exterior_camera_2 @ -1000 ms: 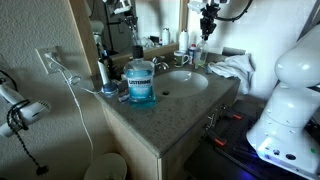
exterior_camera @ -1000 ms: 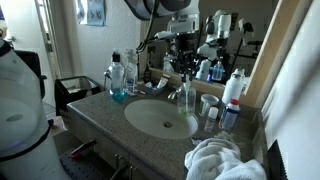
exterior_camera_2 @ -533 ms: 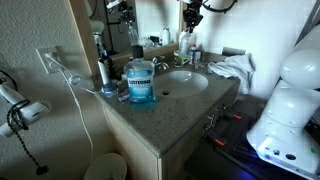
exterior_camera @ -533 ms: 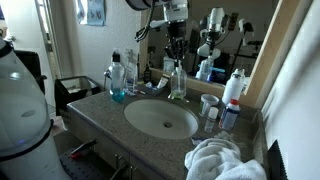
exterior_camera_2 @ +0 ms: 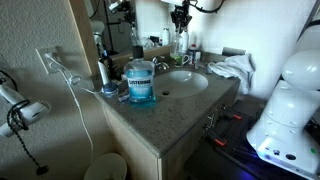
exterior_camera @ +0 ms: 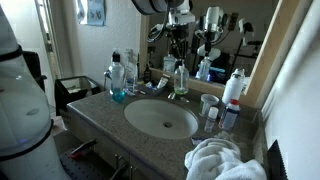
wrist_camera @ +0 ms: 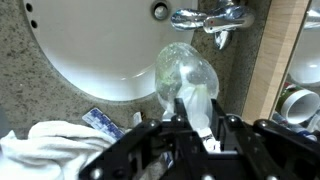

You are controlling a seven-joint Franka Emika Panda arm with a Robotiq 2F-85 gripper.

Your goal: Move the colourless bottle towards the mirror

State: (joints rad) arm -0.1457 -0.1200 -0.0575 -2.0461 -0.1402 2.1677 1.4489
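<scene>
**A:** Jaws shut on anything?

**B:** Yes. They are closed most of the way, pinching the narrow neck of the colourless bottle (wrist_camera: 183, 72). In the wrist view a dark finger (wrist_camera: 168, 128) sits on either side of the neck, and the clear round body bulges out past them.

**A:** Where is the bottle?

**B:** At the back of the counter (exterior_camera: 95, 108), behind the sink (exterior_camera: 160, 120). In both exterior views it hangs upright, straight under the gripper (exterior_camera: 178, 57).

**A:** Is it standing on the counter or lifted?

**B:** It is lifted, with its base clear of the counter.

**A:** How close is it to the mirror (exterior_camera: 240, 35)?

**B:** Near, not touching. In the wrist view a strip of speckled counter lies between the bottle and the wooden frame (wrist_camera: 265, 70). The faucet (wrist_camera: 207, 16) is just beside the bottle's base end.

**A:** What else is around?

**B:** A taller bottle of blue liquid (exterior_camera: 118, 80) stands to one side of the sink. A white bottle with a red cap (exterior_camera: 234, 88) stands to the other side, against the frame. A white towel (exterior_camera: 222, 160) is heaped at the counter's front corner, well apart from the gripper.
</scene>
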